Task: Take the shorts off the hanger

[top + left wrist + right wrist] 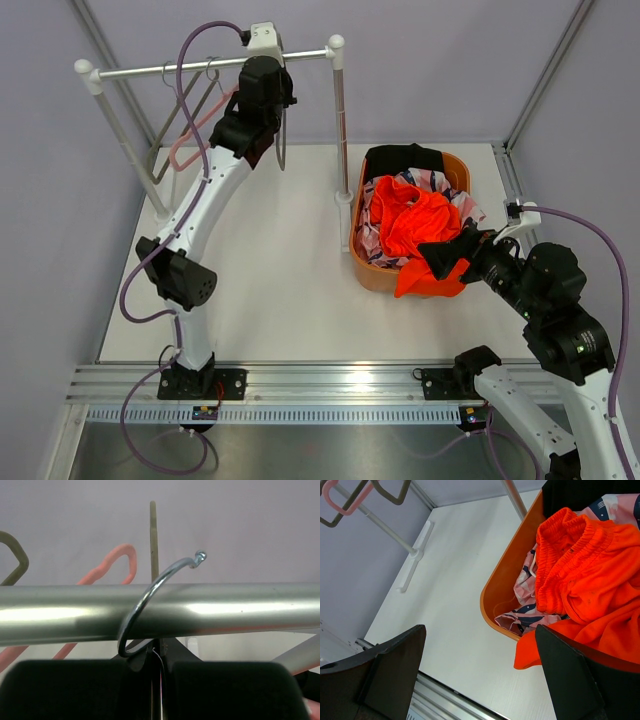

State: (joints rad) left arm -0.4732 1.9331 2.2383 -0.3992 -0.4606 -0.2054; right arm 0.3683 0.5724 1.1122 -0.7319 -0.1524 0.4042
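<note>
left gripper pinched shut at 11 o'clock, right gripper gaping, orange shorts drooping over the basket rim might slip out

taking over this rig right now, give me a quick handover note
The left claw is shut just below the metal hanger hook, which sits over the rail; any grip is hidden.
The right claw is open, empty, at the basket.
The black shorts, pink printed shorts and orange shorts lie in the basket, orange spilling over its rim.
Done: no shorts seen on a hanger.
Left: probably just retract both arms.
</note>
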